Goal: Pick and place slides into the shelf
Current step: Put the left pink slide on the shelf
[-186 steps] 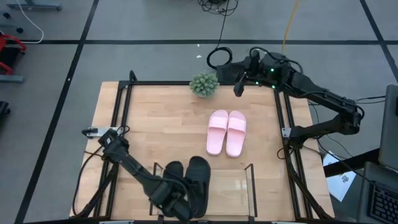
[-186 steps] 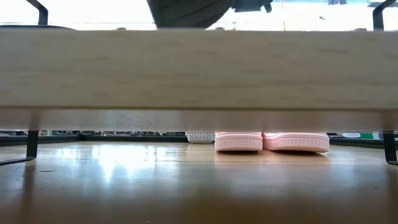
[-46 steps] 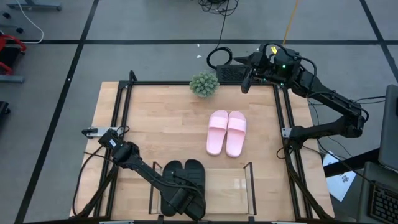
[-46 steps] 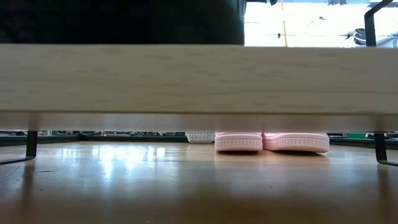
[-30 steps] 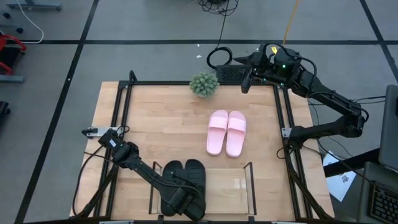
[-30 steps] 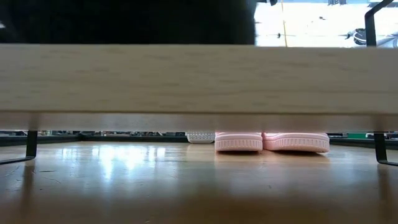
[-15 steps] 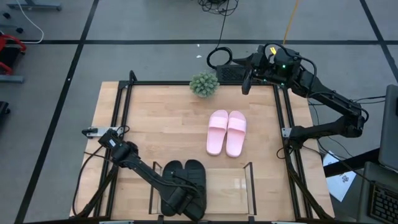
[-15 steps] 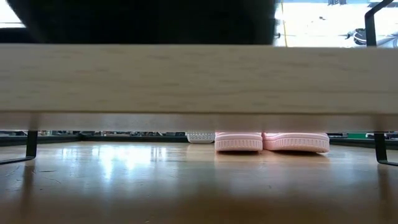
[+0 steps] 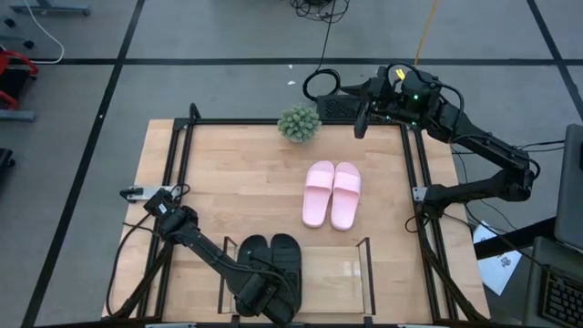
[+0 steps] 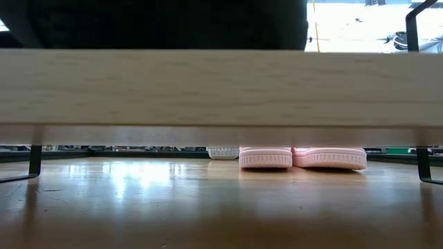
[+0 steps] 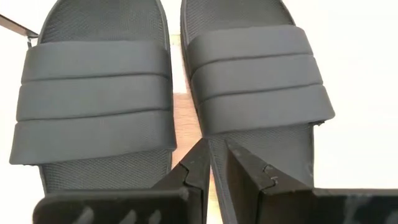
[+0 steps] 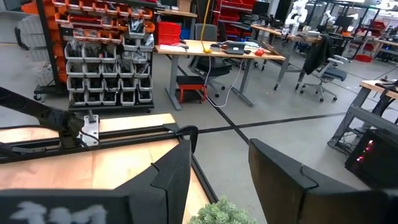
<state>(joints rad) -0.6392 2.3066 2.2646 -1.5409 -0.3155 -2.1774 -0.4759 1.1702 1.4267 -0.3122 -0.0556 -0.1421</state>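
In the low view, a pale wooden board [image 10: 221,86] blocks most of the scene; the soles of the pink slides [image 10: 302,158] and the white plant pot are seen beneath it. From above, the black slides' [image 9: 271,260] near ends are covered by the left arm, and the shelf [image 9: 342,273] is barely discernible.

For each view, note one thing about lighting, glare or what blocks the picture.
High view: even light, with pale glare on the clear shelf. Low view: a blurred wooden edge blocks most of it; the pink slides show beneath. Left wrist view: bright washed-out surface around the black slides. Right wrist view: well-lit room.
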